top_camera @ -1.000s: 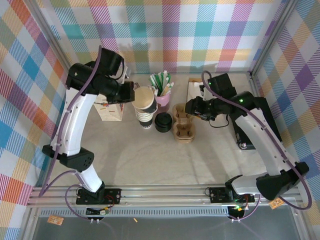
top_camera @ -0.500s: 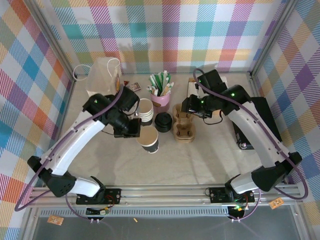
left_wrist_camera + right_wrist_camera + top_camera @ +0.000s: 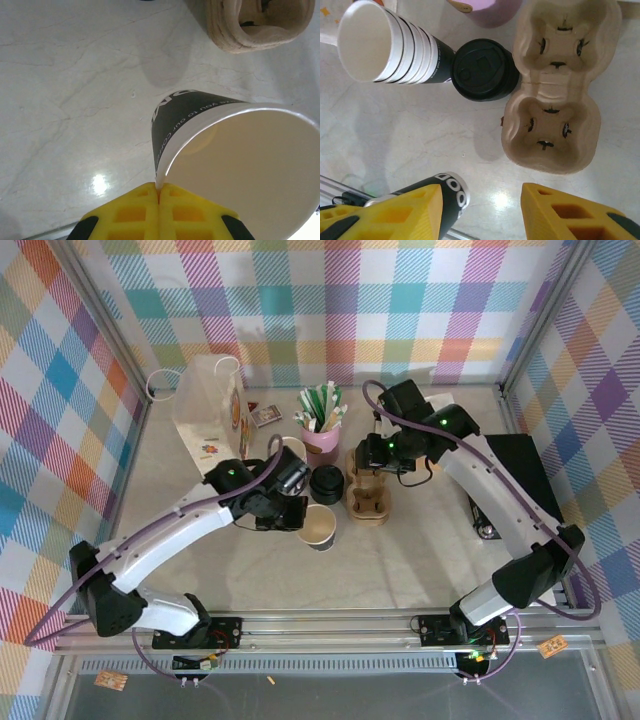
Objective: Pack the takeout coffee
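Observation:
My left gripper [image 3: 290,512] [image 3: 160,192] is shut on the rim of a single lidless paper cup [image 3: 319,528] [image 3: 240,165], cream inside with a black band. The cup hangs tilted well above the tabletop, in front of the stack of black lids [image 3: 326,483]. The same cup's black side [image 3: 451,197] shows beside my right gripper's left finger. My right gripper [image 3: 372,455] [image 3: 481,200] is open with nothing between its fingers, high over the pulp cup carrier [image 3: 366,498] [image 3: 555,85]. The takeout coffee, a cup with its lid on, is out of view.
A stack of lidless cups [image 3: 290,455] [image 3: 390,50] leans beside the lids [image 3: 483,70]. A pink cup of stirrers [image 3: 322,425] stands behind them. A paper bag [image 3: 208,410] stands at the back left and a black device [image 3: 510,480] at the right.
The left arm swung from the back by the bag to the front middle, carrying the single cup down toward the table. The right gripper barely moved over the carrier.

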Motion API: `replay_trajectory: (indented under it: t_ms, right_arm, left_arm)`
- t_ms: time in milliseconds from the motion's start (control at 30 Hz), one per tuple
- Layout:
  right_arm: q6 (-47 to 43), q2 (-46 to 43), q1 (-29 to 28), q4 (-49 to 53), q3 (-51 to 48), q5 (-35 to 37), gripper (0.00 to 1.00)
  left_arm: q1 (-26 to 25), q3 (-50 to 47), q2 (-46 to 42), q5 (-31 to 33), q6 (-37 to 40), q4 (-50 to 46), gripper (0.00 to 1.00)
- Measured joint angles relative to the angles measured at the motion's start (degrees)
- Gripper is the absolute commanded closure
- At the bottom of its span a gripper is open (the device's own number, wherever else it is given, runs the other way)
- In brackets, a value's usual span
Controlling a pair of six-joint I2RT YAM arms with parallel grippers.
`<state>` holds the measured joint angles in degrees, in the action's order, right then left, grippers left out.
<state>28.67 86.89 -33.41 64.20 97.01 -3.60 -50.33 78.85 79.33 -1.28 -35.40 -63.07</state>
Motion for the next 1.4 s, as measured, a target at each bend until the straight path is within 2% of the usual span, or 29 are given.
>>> replay_trajectory:
  t_ms: [200,733,1400]
  right_arm:
    - [-2.23,-2.60,0.00,-1.95,-1.79,0.11,0.53]
    - [-1.07,-2.51,-0.02,-1.81,-2.56,0.13,0.52]
    - [-1.29,1.42,-0.07,-6.16,-5.03,-4.09,0.52]
  left_arm:
    - [-3.65,0.00,6.01,2.08,-0.66,2.14,1.00]
    - [-3.72,-4.57,8.61,1.18,1.62,6.23,1.00]
    - [-3.72,-4.17,12.76,1.60,1.79,5.14,1.00]
